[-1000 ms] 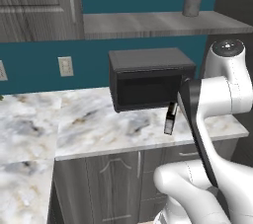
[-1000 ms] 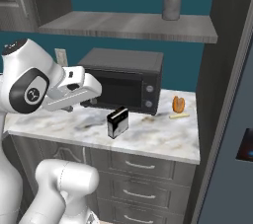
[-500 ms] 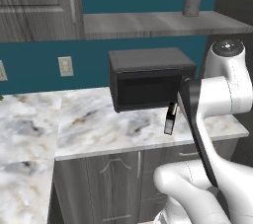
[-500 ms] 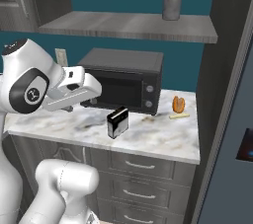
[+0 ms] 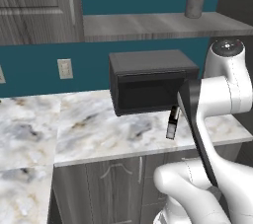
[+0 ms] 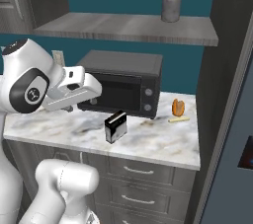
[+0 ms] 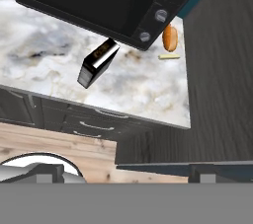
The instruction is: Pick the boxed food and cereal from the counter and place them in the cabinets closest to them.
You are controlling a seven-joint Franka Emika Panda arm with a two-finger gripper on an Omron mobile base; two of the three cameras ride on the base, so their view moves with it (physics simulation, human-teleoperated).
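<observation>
Boxed food (image 6: 115, 126) upright on marble worktop (image 6: 163, 144), just before black microwave (image 6: 123, 86) | jaws wide apart, holding nothing, raised well clear of box

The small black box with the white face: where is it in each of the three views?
Left base view: the small black box stands right of centre on the counter, just in front of the microwave.
Right base view: lower centre, before the microwave.
Hand view: upper left of centre, tilted.
Shared landmark: the microwave.
</observation>
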